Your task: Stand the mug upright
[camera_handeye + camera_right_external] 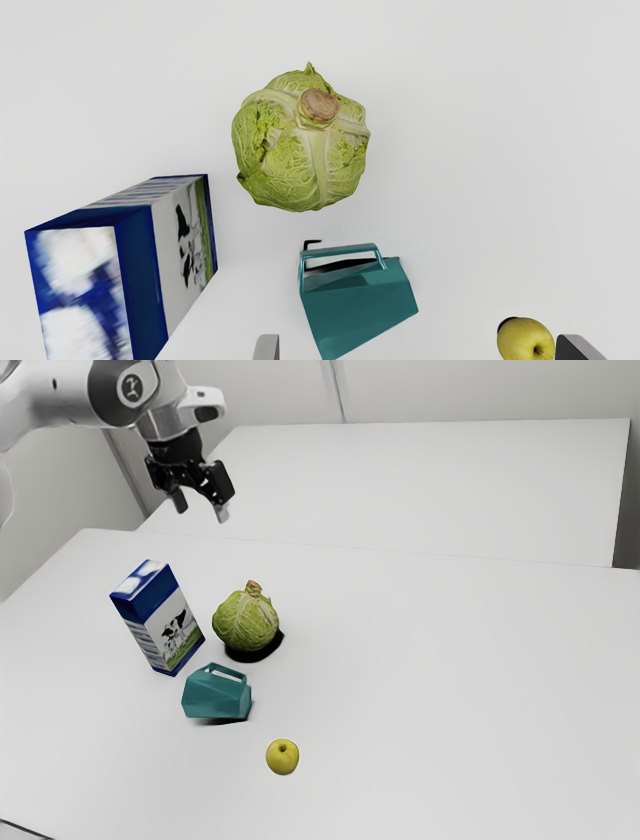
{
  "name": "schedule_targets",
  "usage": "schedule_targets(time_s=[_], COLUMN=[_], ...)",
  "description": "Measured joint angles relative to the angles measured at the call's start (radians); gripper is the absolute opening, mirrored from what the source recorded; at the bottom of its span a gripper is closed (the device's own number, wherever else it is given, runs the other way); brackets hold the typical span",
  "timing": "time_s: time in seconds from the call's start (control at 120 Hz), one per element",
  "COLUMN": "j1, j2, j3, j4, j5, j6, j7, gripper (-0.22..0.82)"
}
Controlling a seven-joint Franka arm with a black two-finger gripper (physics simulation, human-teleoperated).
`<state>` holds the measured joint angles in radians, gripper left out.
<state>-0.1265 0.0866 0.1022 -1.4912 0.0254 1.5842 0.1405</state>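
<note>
Near cabbage (300, 165), tipped mug (355, 310), pincer (201, 510) aloft, fingertips (267, 347) spread in wrist view

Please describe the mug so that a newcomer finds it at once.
On the white table, find the tall blue-topped carton. Near it, between the cabbage and the yellow apple, the mug lies on its side, the only teal thing.

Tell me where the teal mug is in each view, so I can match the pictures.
Exterior view: the mug is in the lower left part, between the milk carton and the yellow apple.
Wrist view: the mug is again between carton and apple, its handle on the side toward the cabbage.
Shared landmark: the cabbage, beside the mug in both.
</note>
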Motion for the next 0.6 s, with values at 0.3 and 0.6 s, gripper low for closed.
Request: schedule_targets(time_s=[0.3,0.6], j1=[-0.002,0.206], j2=[-0.154,-0.494], j3=[0.026,0.013], j4=[-0.193,-0.667], j5=[0.000,-0.178], j6=[0.049,0.262], j7=[0.009,0.140], gripper=[0.60,0.60])
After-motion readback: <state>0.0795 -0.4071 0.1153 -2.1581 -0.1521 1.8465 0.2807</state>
